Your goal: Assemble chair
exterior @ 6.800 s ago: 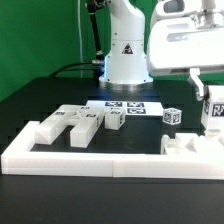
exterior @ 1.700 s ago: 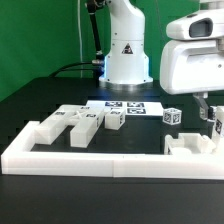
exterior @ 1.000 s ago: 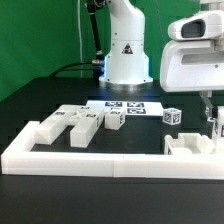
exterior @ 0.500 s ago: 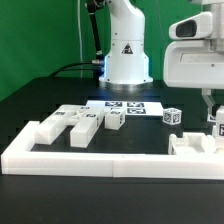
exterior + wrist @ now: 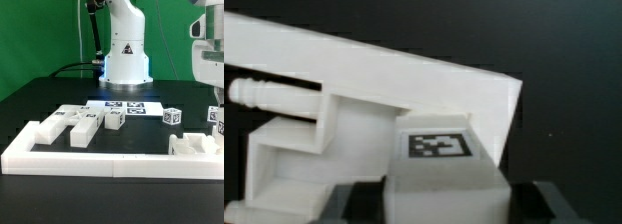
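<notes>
The black desk [image 5: 30, 100] is carrying everything, with the long white border rail [image 5: 90, 158] running along its near edge. The arm housing [image 5: 207, 50] is sliding toward the exterior view's right. It is now mostly cropped, where a second ago more of it was showing, and it is taking its load along. A cluster of chair parts [image 5: 75, 122] is lying untouched toward the exterior view's left, just in front of the marker board [image 5: 125, 106]. A notched part [image 5: 190, 145] is sitting just behind the rail on the exterior view's right, with a small tagged cube [image 5: 173, 116] near it. The end effector [image 5: 441, 190] is clamping tight on a tagged block [image 5: 441, 145] close to a pegged slab [image 5: 331, 90]. I cannot tell whether the two are touching. This is looking like a repositioning before a fit, with most of the chair still lying loose.
</notes>
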You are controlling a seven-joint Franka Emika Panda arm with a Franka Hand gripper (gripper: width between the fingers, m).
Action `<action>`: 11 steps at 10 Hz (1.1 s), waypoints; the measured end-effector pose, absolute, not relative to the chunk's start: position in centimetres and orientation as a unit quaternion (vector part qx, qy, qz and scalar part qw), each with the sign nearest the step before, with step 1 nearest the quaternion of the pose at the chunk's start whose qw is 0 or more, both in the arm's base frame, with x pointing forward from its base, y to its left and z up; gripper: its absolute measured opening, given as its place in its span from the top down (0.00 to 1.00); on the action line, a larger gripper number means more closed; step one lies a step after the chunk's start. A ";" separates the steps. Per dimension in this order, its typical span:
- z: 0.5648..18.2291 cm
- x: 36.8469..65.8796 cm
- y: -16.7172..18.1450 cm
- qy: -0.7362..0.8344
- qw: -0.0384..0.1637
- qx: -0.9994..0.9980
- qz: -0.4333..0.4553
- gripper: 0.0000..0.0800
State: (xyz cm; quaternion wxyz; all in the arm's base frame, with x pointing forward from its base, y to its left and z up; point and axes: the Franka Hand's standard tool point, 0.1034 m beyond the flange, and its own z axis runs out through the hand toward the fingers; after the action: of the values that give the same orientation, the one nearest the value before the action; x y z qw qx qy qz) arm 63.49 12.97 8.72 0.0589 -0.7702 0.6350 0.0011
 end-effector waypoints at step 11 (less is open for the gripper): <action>8.8 63.6 13.1 0.346 0.062 -0.936 -0.019 0.19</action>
State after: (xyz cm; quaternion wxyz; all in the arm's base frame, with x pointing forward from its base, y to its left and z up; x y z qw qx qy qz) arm 63.57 13.07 8.79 0.0622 -0.9358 0.3464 -0.0194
